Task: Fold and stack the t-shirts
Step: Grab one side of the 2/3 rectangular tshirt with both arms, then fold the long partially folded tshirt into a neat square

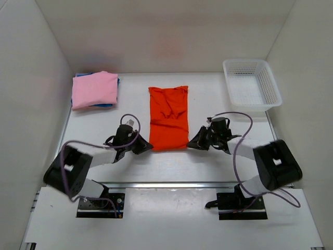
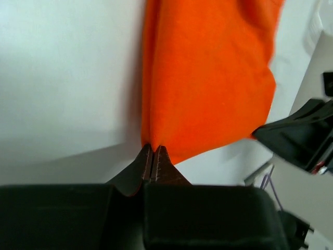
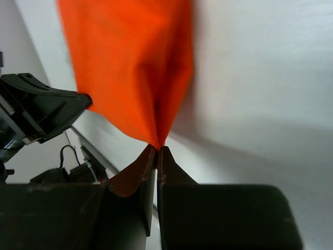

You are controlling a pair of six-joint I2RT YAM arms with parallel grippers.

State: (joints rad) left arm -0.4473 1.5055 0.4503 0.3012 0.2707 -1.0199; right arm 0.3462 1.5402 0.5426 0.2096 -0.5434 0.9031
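The orange-red t-shirt (image 1: 168, 117) lies folded into a long strip in the middle of the table. My left gripper (image 1: 148, 147) is at its near left corner, and in the left wrist view the gripper (image 2: 154, 148) is shut with the orange-red t-shirt (image 2: 208, 78) pinched at its tips. My right gripper (image 1: 190, 145) is at the near right corner; in the right wrist view the gripper (image 3: 157, 149) is shut on the corner of the shirt (image 3: 130, 67). The light pink t-shirt (image 1: 94, 89) lies folded on the blue t-shirt (image 1: 106, 105) at the back left.
A white mesh basket (image 1: 274, 91) stands at the back right. White walls close in the table on the left, back and right. The opposite gripper shows in each wrist view, in the left one (image 2: 302, 138) and in the right one (image 3: 41, 107).
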